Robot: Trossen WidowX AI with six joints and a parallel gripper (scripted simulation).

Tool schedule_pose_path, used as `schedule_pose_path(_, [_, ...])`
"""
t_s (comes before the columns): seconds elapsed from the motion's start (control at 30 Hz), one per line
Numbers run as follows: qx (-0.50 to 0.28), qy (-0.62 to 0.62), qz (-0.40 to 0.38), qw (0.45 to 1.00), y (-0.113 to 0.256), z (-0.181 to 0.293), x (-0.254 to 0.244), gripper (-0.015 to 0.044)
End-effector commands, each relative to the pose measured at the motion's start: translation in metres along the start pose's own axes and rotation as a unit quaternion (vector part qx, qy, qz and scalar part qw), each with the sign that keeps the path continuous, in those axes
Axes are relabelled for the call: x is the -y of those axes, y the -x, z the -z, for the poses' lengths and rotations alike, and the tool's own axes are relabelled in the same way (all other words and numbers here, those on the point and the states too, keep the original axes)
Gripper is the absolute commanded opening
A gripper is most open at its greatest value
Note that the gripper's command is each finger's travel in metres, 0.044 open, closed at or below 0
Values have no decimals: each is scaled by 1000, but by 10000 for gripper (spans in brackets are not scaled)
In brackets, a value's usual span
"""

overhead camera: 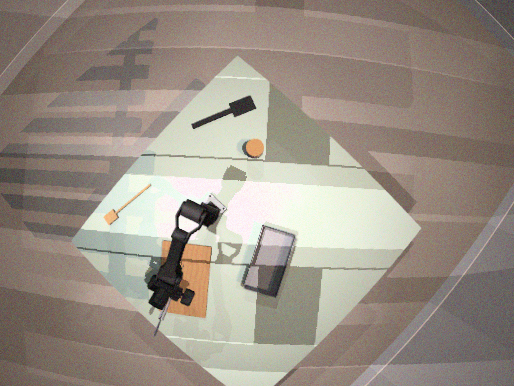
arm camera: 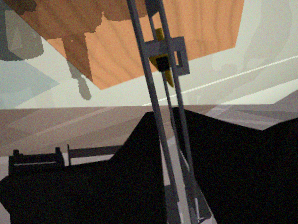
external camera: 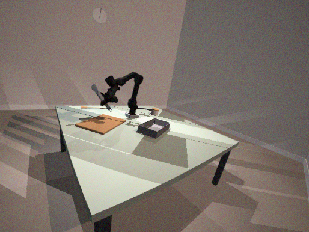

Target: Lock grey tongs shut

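My gripper (overhead camera: 169,301) (external camera: 106,101) (arm camera: 161,117) is shut on the grey tongs (overhead camera: 161,320) (external camera: 98,92) (arm camera: 153,95) and holds them in the air above the far-left part of the wooden board (overhead camera: 197,295) (external camera: 103,127) (arm camera: 215,25). In the exterior view the tongs are steeply tilted, their wide end up at the left and their narrow end down at the right. In the wrist view their two arms run close together, nearly parallel. A yellow piece (arm camera: 169,79) lies between them at a grey bracket (arm camera: 180,46). Whether the lock holds cannot be told.
The dark roasting tin (overhead camera: 286,265) (external camera: 147,132) stands right of the board, with nothing in it. An orange-topped round pot (overhead camera: 254,148) (external camera: 155,111) and a black spatula (overhead camera: 242,106) lie farther back. A small wooden tool (overhead camera: 111,217) (external camera: 85,107) lies at the left.
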State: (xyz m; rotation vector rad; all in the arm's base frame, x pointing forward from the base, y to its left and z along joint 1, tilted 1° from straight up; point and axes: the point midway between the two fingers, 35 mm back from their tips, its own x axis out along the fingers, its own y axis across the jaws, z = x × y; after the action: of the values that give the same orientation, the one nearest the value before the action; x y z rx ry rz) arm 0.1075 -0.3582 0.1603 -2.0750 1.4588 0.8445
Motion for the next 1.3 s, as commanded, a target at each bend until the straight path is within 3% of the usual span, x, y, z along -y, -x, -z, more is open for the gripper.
schedule_pose_path(0.0, [27, 3, -2, 1000, 0, 7, 0, -150])
schedule_pose_path(1.27, [307, 8, -5, 952, 11, 8, 2, -150])
